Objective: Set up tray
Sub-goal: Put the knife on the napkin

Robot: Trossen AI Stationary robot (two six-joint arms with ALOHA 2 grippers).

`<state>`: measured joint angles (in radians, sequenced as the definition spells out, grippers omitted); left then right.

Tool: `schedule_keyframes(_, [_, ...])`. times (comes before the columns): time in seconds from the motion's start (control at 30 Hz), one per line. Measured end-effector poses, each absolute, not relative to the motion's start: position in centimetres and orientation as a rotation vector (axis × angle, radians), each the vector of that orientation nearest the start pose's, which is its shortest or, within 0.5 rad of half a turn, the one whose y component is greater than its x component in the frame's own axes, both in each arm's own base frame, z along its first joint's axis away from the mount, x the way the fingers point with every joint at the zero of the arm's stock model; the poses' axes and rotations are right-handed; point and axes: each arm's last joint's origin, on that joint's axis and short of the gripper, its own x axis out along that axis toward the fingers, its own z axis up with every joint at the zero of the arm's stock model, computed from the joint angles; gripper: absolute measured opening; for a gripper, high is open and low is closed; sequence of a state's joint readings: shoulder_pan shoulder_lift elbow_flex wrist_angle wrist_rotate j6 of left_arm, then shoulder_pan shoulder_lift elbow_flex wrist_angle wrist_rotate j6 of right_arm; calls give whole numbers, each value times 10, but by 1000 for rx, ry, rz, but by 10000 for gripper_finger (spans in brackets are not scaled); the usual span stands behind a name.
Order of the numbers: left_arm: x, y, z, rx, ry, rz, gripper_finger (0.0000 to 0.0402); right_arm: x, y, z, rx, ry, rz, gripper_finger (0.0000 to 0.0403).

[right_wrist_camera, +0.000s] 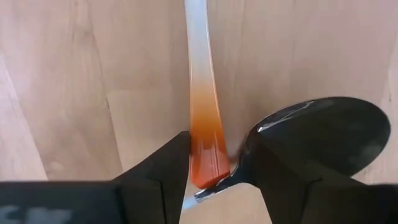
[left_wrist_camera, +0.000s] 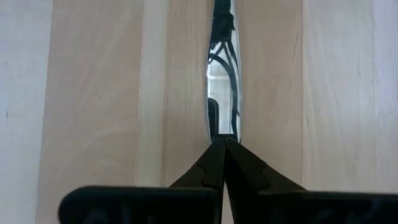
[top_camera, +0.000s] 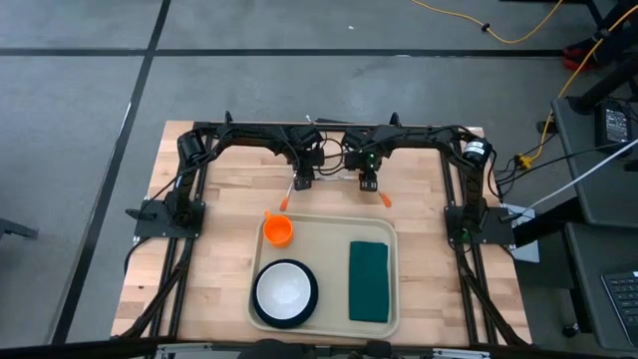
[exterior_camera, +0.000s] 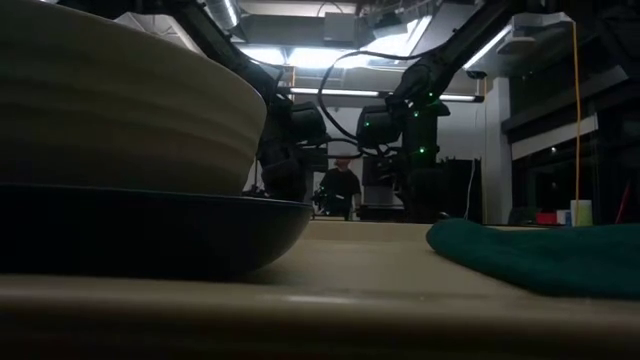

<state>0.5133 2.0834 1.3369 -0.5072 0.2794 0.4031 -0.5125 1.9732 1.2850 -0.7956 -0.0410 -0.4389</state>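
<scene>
Nearest the low camera sits a bowl on the dark plate, both on the tray at lower centre. Right fingers straddle an orange-handled utensil beside a spoon; left fingers are pressed together above a knife. Judged best: centre on one handle alone before squeezing.

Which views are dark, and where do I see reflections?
Low view: dim and backlit, plate and bowl dark against ceiling lights. Left wrist view: the knife blade mirrors dark shapes. Right wrist view: the spoon reflects dark. High view: evenly lit.
</scene>
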Motion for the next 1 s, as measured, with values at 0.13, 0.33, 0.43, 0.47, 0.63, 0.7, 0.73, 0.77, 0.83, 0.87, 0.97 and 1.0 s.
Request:
schedule_keyframes(0.13, [352,189,120,-129,1163,-34,2,316,-176,144,49,1470,-63,174])
schedule_keyframes(0.33, [352,189,120,-129,1163,-35,1,312,-175,145,62,1509,-64,174])
schedule_keyframes(0.43, [352,189,120,-129,1163,-35,2,309,-176,145,73,1535,-67,174])
schedule_keyframes(0.47, [352,189,120,-129,1163,-35,2,307,-178,145,78,1543,-71,174])
schedule_keyframes(0.63, [352,190,120,-129,1163,-34,2,299,-189,146,101,1559,-106,174])
schedule_keyframes(0.7, [352,190,120,-129,1163,-34,1,296,-192,146,112,1569,-117,174])
schedule_keyframes(0.73, [352,190,120,-129,1163,-34,2,295,-193,146,117,1574,-120,174])
schedule_keyframes(0.77, [352,190,120,-129,1163,-34,2,294,-193,147,119,1575,-120,174])
schedule_keyframes(0.83, [352,190,120,-128,1163,-34,1,293,-192,151,118,1570,-122,174])
schedule_keyframes(0.87, [352,190,120,-128,1163,-34,1,293,-192,154,113,1560,-125,174])
schedule_keyframes(0.97, [352,190,120,-127,1163,-35,1,293,-190,167,88,1512,-139,174])
schedule_keyframes(1.0, [352,190,120,-127,1163,-35,1,293,-189,172,80,1495,-145,174])
